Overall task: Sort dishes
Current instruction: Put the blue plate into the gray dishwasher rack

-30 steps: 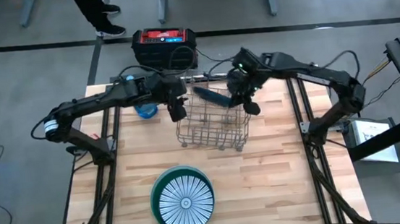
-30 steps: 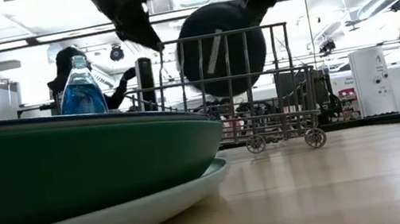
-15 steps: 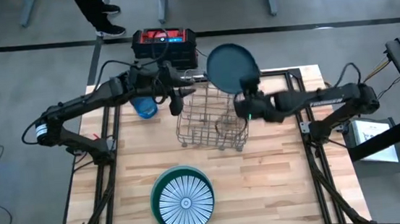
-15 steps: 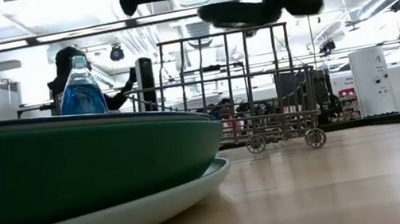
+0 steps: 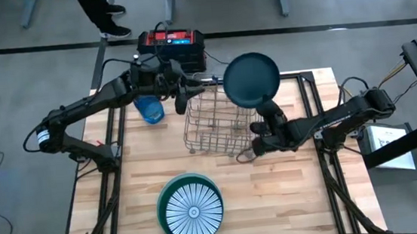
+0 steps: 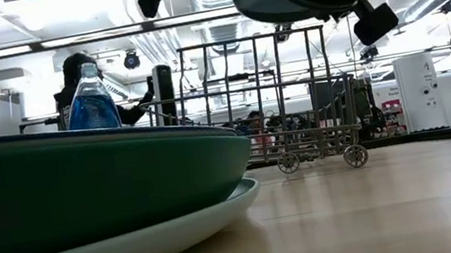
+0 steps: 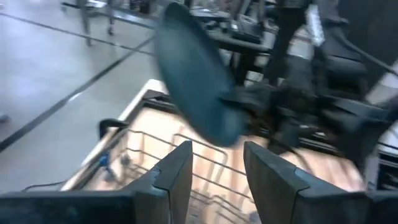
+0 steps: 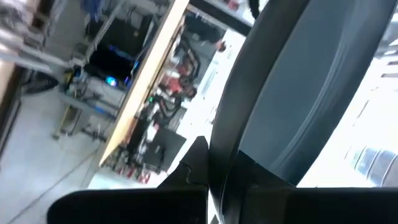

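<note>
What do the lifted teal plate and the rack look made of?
The teal plate, held by the right gripper, looks like matte glazed ceramic or melamine: smooth, uniform, little glare. The rack looks like thin bare metal wire, an open silvery grid.

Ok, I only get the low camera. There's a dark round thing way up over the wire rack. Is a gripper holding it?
Observer: Yes. From above, the right gripper is shut on the rim of the dark teal plate, over the far right corner of the wire rack.
Operator: What's the other arm doing?
Observer: The left gripper hangs over the rack's far left corner, fingers open, holding nothing.
Operator: And the big green thing blocking me?
Observer: On top of it lies a white plate with dark radial stripes, ringed by the green dish.
</note>
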Controlling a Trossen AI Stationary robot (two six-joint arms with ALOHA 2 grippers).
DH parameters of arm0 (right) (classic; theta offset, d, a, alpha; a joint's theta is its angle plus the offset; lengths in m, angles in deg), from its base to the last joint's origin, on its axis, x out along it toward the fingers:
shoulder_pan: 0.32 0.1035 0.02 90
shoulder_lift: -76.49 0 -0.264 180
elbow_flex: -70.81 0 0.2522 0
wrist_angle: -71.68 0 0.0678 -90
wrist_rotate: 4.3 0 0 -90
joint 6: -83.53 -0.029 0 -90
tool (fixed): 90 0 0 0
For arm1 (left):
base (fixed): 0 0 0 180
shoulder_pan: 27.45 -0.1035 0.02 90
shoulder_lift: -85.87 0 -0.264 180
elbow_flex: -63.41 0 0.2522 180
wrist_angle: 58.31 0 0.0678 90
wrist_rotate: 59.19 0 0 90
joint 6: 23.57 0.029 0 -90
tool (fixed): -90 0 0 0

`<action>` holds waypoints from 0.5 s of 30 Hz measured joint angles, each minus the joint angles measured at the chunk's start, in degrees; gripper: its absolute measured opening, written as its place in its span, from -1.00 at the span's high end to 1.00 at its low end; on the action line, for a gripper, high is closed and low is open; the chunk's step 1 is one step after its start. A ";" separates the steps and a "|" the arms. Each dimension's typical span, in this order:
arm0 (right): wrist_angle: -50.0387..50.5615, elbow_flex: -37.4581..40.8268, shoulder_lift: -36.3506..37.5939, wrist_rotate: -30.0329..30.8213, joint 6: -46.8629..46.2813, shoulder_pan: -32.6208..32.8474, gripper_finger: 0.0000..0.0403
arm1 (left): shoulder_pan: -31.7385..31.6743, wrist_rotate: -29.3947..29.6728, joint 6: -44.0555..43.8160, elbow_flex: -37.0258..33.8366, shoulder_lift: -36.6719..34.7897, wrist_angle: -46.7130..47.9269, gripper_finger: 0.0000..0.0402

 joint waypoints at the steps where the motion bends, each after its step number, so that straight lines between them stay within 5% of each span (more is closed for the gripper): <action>1: -0.04 0.05 0.00 0.00 -0.96 0.77 1.00 | -0.08 -0.69 -0.59 0.00 0.29 -0.06 0.29; 15: -1.34 -1.39 -0.09 1.34 3.41 6.37 1.00 | 0.26 -15.04 -8.95 0.02 8.00 -13.30 -0.11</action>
